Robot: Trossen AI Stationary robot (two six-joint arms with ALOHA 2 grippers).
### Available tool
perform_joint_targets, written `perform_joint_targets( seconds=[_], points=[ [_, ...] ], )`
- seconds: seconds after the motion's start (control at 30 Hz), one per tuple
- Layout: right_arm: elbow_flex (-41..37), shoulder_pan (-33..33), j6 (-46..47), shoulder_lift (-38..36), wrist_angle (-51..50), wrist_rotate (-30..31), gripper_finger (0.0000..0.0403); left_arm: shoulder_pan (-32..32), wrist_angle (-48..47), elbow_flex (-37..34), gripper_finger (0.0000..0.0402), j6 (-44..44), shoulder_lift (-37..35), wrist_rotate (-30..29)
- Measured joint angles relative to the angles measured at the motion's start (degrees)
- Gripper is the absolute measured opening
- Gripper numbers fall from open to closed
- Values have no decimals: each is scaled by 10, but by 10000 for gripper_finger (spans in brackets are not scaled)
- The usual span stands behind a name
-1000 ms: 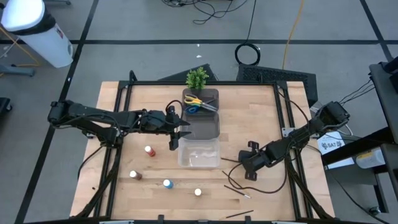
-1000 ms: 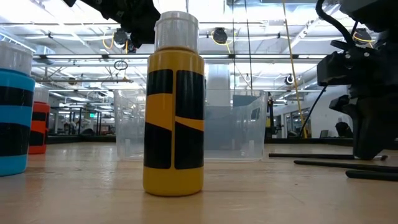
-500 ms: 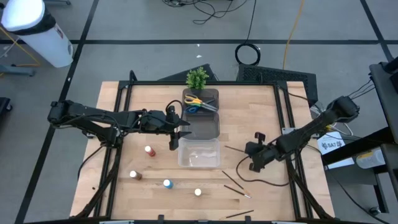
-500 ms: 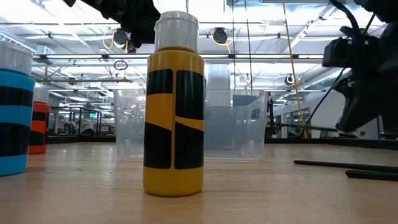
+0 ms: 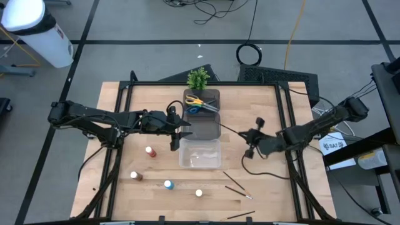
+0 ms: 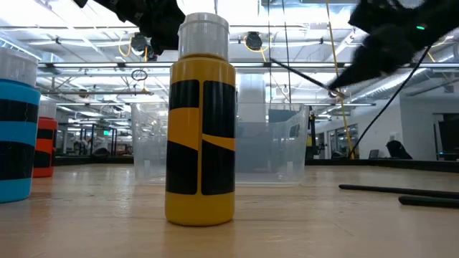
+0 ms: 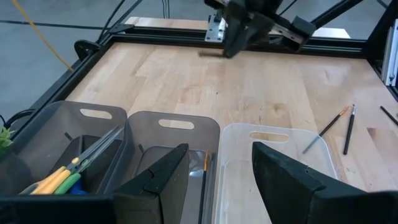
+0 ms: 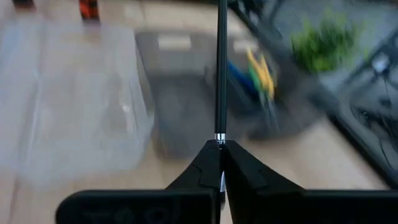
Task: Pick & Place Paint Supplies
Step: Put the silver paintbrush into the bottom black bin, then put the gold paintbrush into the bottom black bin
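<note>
Carrying a thin dark paintbrush [image 8: 221, 68] pinched only at its ferrule end, the right gripper [image 5: 252, 137] risks letting the long free shaft swing or slip, and the tip could catch a wall of the middle dark bin [image 5: 206, 127] instead of dropping inside. In the right wrist view the brush runs straight out from between the clenched fingertips toward the bins, with the scissors [image 8: 258, 71] showing beyond it. In the high view that gripper sits right of centre, just beside the bins, the brush reaching toward them. Several more paintbrushes [image 5: 236, 185] lie on the table at lower right. The left gripper [image 5: 182, 130] hangs over the bins' left edge at centre, jaws parted and holding nothing, close enough to crowd a drop there.
</note>
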Motion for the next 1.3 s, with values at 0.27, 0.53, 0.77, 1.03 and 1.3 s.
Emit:
perform_joint_targets(
  seconds=[0.27,0.53,0.77,1.03,1.3],
  points=[
    [1,-162,-178,83,265,-204,0,0,0,0,189,3,0,0],
    [47,-226,-179,212,317,-308,4,0,0,0,189,11,0,0],
    [88,-226,-186,285,317,-313,3,0,0,0,189,11,0,0],
    [93,-209,-188,248,324,-310,1,0,-4,0,189,10,0,0],
    [94,-111,-188,165,416,-466,1,0,-5,0,189,5,0,0]
  ],
)
